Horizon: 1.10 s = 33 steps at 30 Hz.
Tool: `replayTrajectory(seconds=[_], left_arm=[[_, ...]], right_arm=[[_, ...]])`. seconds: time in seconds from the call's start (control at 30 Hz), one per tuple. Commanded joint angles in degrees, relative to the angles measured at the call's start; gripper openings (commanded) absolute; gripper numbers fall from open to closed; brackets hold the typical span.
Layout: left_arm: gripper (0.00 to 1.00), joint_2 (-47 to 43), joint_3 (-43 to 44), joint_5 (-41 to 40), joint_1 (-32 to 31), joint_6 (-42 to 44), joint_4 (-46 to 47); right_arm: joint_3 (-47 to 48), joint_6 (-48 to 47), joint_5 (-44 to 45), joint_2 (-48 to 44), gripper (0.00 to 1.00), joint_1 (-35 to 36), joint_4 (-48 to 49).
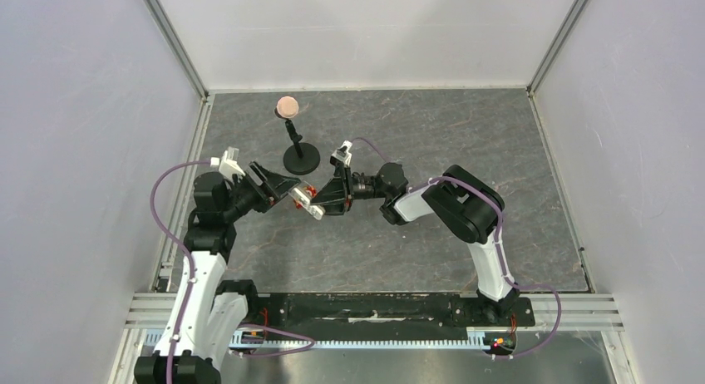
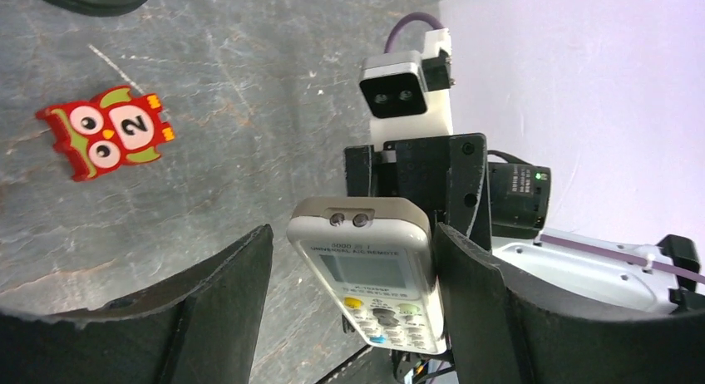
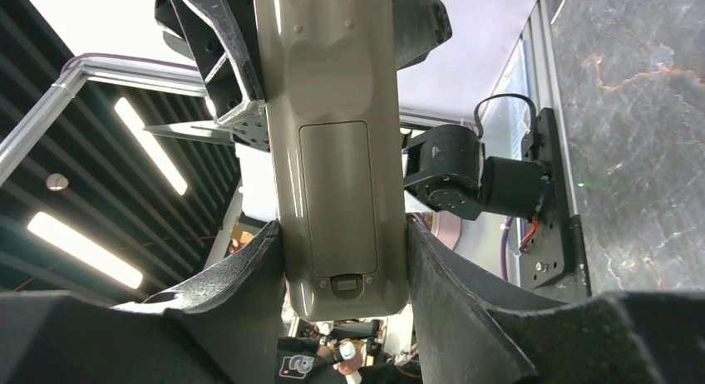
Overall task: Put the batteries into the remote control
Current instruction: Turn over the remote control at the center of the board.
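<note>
Tan glossy remote control [image 3: 337,110], clamped in right end effector [image 3: 342,228], left end effector [image 2: 353,234] apart

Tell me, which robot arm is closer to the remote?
Right. The right fingers squeeze the remote by its sides, near its bottom end. The left fingers stand open around its top end, not squeezing it.

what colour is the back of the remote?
Tan-beige, battery cover included. The back of the remote control shows best in the right wrist view.
</note>
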Motion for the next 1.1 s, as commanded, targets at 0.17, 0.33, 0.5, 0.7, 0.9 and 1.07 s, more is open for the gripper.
replayTrajectory(seconds=[0.17,0.33,0.5,0.7,0.9,1.07], left_arm=[[0.76,0.39,-5.10,4.37,-0.23,-9.86,15.26],[0.49,1.87,-5.51,4.18,-0.83,-11.99,17.78],[0.02,2.24,-4.48,1.24,-0.82,-9.12,10.21],[0.02,2.92,0.53,-5.80,-0.76,0.83,-8.63],[0.02,7.89,3.25,-11.42,-2.88,6.50,-19.02],[0.02,14.84,4.43,-25.15,-14.88,5.19,-20.73]], right_arm=[[4.09,8.45,0.32,0.51,0.26,0.42,17.24],[3.72,7.85,0.54,0.79,0.27,0.65,15.00],[-2.12,-0.44,3.24,-1.87,0.39,0.66,6.73],[-11.81,-18.35,10.29,-9.92,0.80,0.56,-12.80],[-22.36,-34.37,25.41,-22.98,0.87,-0.74,-34.30],[-24.72,-49.93,39.07,-33.93,0.87,-0.74,-58.61]])
